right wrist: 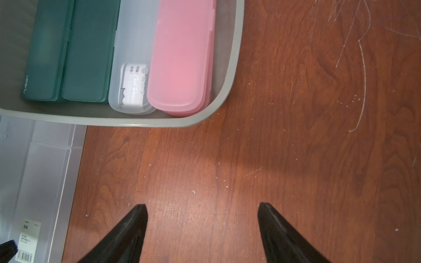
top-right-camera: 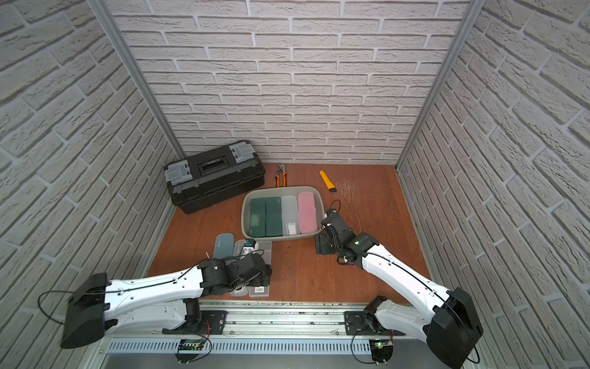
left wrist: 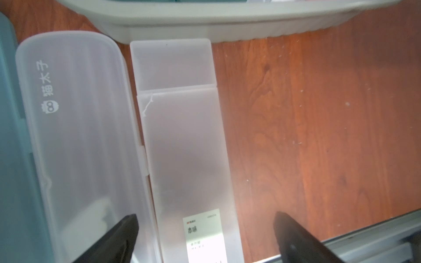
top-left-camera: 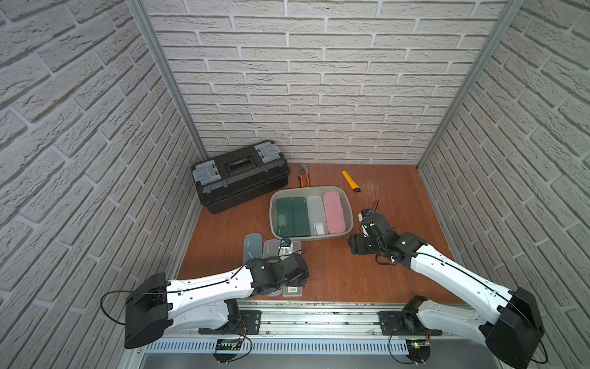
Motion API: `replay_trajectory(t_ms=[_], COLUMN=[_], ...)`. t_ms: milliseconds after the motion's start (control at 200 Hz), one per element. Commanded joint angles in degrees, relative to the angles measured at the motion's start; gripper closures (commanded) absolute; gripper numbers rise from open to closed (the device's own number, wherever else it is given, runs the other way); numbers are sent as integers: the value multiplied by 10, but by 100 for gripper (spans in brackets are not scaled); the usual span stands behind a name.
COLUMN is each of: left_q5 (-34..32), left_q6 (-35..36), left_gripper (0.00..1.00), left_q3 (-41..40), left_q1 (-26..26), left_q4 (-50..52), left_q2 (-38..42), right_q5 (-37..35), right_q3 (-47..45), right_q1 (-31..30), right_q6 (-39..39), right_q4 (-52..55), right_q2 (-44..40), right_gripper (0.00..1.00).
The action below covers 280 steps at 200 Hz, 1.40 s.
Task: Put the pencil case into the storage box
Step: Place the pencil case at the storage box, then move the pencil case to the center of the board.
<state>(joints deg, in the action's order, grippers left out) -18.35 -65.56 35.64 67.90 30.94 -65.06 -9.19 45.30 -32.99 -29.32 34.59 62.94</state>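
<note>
A black toolbox (top-left-camera: 241, 175) sits far left against the back wall; nearer, three pencil cases lie side by side along the near-left part of the worktop (top-left-camera: 335, 274), running near to far: a blue-grey case (top-left-camera: 253, 244) furthest left, a round-ended frosted case (left wrist: 77, 136) beside it, then a rectangular frosted pencil case (left wrist: 182, 148) with a white label at its near end, its far end almost at the box's near wall. The left claw (left wrist: 205, 215) hangs over this last case with its jaws wide, one finger above the edge of the round-ended case, the other above bare wood; whether it touches anything I cannot tell.

The storage box (top-left-camera: 314, 238) stands mid-worktop; in it, flat and parallel, lie two dark green cases (right wrist: 45, 50) (right wrist: 91, 50), a clear case (right wrist: 132, 45) and a pink case (right wrist: 184, 57), the pink one against the right wall. Orange-handled pliers (top-left-camera: 304, 175) lie just beyond the box's far rim; a yellow utility knife (top-left-camera: 350, 181) lies further right, apart from the box.

The right claw (right wrist: 202, 205) hovers off the box's near-right corner, jaws spread wide, nothing between them but bare wood.
</note>
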Motion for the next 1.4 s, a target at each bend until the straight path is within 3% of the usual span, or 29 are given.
replay_trajectory(t_ms=[0,170,430,640,865,1150,1395], left_q5=[-42,-53,-30,-10,-14,-88,-93], left_q6=[-24,-55,-53,-54,-41,-76,-104], left_gripper=[2,2,1,2,2,1,2], left_q3=[20,21,12,35,91,107,41], left_q1=[18,24,25,25,34,57,57], left_q4=[18,21,-68,-94,-82,17,48], left_q2=[-28,-62,-89,-142,-184,-135,-57], right_q5=[-13,-12,-22,-60,-55,6,28], right_q3=[-6,-13,-27,-13,-28,-42,-42], right_q1=[0,0,0,0,1,0,0], right_q6=[7,0,-5,25,24,28,32], right_q4=[12,18,1,40,36,11,-4], right_q2=[-31,-27,-16,-27,-59,-34,-7], right_gripper=[18,18,18,18,16,16,17])
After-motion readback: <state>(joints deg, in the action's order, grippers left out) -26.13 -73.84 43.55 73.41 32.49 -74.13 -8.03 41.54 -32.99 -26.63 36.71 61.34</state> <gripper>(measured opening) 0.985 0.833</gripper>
